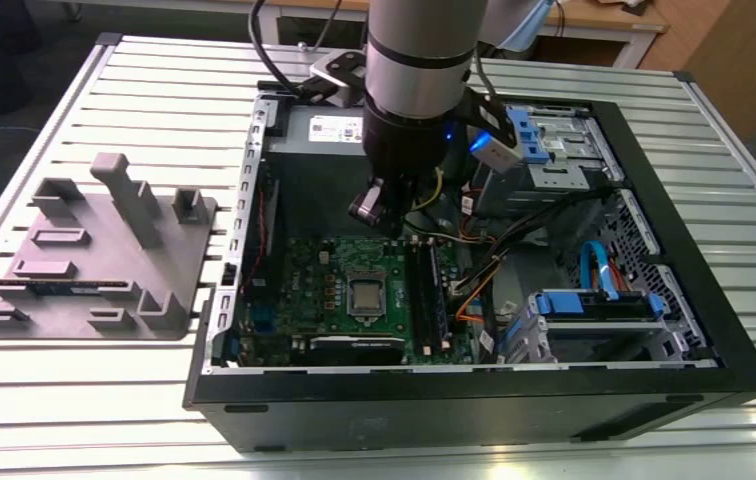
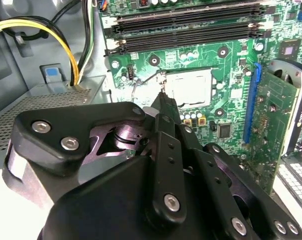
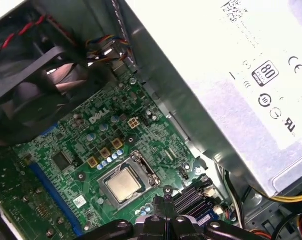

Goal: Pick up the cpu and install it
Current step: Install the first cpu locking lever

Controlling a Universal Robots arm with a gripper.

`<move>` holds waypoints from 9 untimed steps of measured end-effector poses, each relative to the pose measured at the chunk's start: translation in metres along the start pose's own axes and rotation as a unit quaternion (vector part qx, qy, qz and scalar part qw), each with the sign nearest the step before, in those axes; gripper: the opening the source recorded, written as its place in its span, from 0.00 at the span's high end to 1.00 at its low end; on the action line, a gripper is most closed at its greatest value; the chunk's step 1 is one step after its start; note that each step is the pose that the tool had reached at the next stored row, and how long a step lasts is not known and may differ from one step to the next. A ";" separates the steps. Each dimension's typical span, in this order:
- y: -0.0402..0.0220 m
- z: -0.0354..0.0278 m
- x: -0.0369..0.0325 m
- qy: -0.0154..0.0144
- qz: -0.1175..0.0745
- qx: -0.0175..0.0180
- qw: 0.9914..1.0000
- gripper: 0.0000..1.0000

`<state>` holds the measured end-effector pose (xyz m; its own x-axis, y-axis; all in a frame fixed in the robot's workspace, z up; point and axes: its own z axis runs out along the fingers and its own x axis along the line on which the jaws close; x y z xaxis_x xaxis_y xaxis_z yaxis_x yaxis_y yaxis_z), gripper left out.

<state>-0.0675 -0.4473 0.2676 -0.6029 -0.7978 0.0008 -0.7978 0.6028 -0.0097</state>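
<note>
The cpu (image 1: 366, 293) sits in the motherboard (image 1: 311, 268). In the exterior view the end effector (image 1: 389, 225), closed and empty, hovers at its twelve o'clock.

the cpu (image 1: 366, 294) lies on the motherboard (image 1: 314, 268) inside the case (image 1: 485, 398), the fixture (image 1: 98, 270) at the exterior view's left.

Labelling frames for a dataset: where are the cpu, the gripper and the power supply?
cpu (image 3: 123, 182): first wrist view, middle of its silvery top.
gripper (image 2: 163, 97): second wrist view, tip where the fingers meet.
power supply (image 3: 231, 90): first wrist view, its labelled metal side.
</note>
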 end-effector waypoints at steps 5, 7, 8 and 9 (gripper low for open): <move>0.0002 0.0000 -0.0002 0.000 0.000 0.000 1.000 0.90; 0.0010 0.0000 -0.0009 0.000 0.001 0.000 1.000 0.90; 0.0016 0.0001 -0.0015 0.000 0.002 0.000 1.000 0.90; 0.0023 0.0001 -0.0023 0.000 0.003 0.000 1.000 0.90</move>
<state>-0.0680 -0.4441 0.2675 -0.6073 -0.7945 0.0008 -0.7945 0.6073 -0.0098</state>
